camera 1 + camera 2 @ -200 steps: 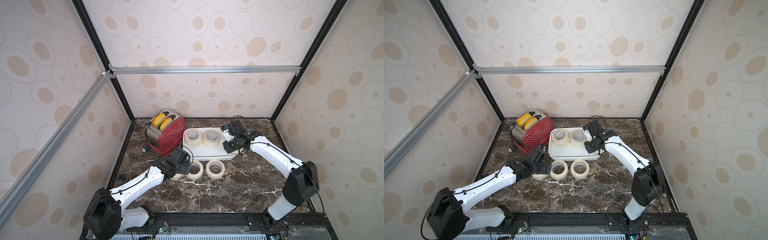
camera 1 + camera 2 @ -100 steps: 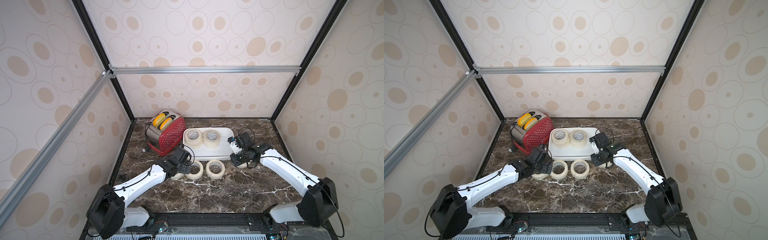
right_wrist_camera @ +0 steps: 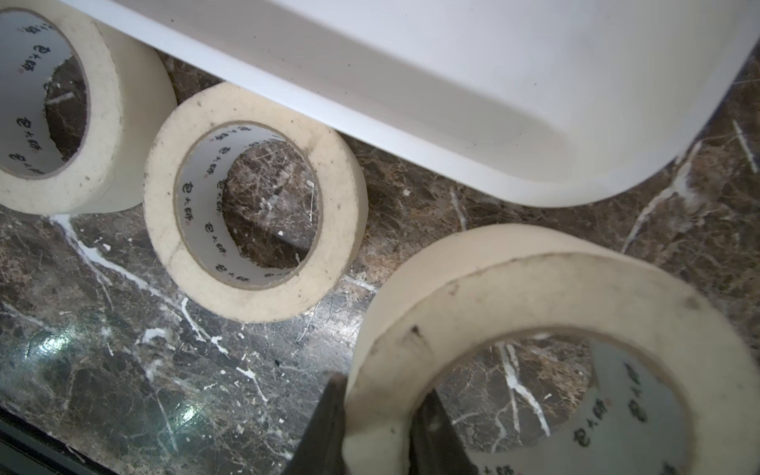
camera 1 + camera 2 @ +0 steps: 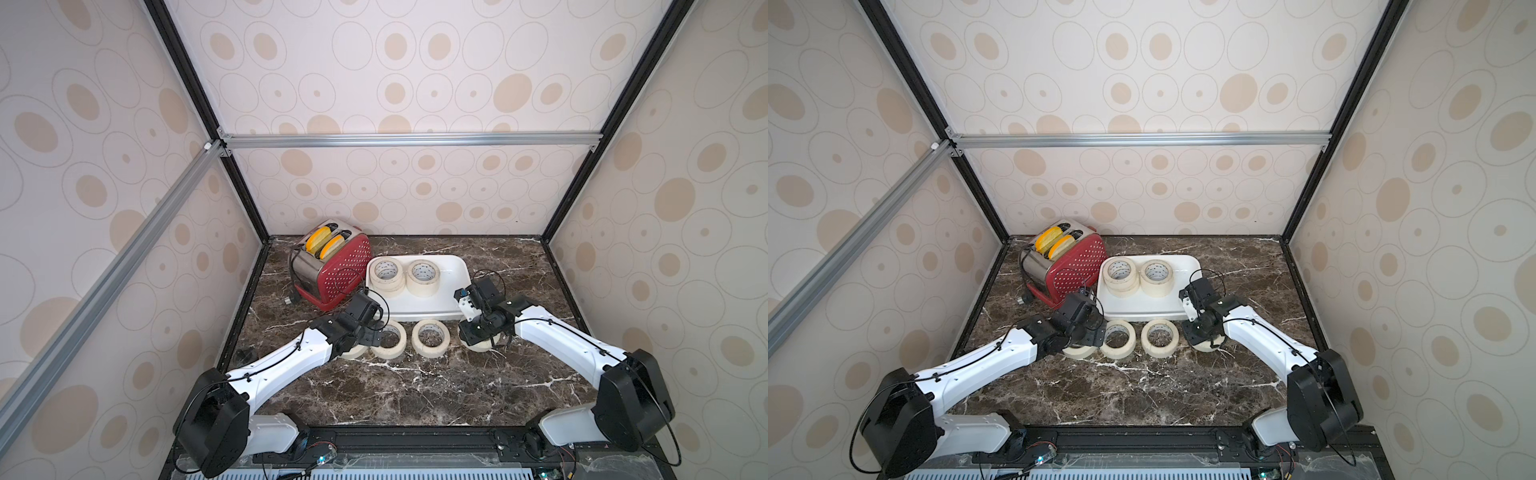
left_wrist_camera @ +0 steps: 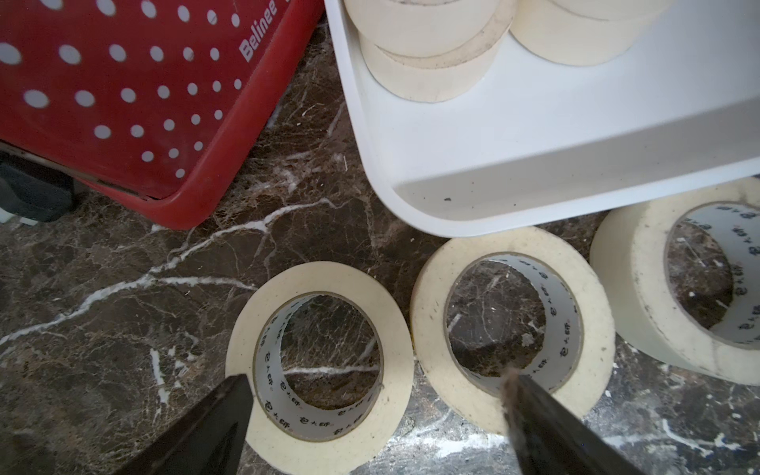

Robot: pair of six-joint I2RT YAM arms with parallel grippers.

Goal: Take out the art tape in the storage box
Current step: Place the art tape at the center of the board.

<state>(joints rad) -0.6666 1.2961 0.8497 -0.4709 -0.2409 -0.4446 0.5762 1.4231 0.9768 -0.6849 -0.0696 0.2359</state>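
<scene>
The right gripper [image 3: 384, 390] is pinching the wall of the first roll [image 3: 534, 288], one finger outside the ring and one inside it, the jaws standing narrow on the tape. In both top views this roll [image 4: 478, 344] [image 4: 1204, 347] is sitting low in front of the near right corner of the box [image 4: 453, 270], outside it. Whether it is touching the table [image 4: 415, 395] cannot be told. The left gripper [image 5: 376, 376] is hanging over the table with its jaws spread wide and gripping nothing. One finger [image 5: 214, 423] is lying just outside the second roll [image 5: 329, 279], and the other is reaching over the near rim of the third roll [image 5: 592, 320]. The fourth roll [image 5: 633, 267] is lying flat just beside the third. These three are making a row on the table along the box's near wall, close to it. Inside the box, toward its left end, more rolls are sitting in two stacks [image 4: 388, 289] [image 4: 424, 289], side by side; in the left wrist view the nearer stack is showing one roll resting slightly off-centre on another. The toaster [image 4: 340, 270] is standing just left of the box, with two yellow slices poking from its slots.
</scene>
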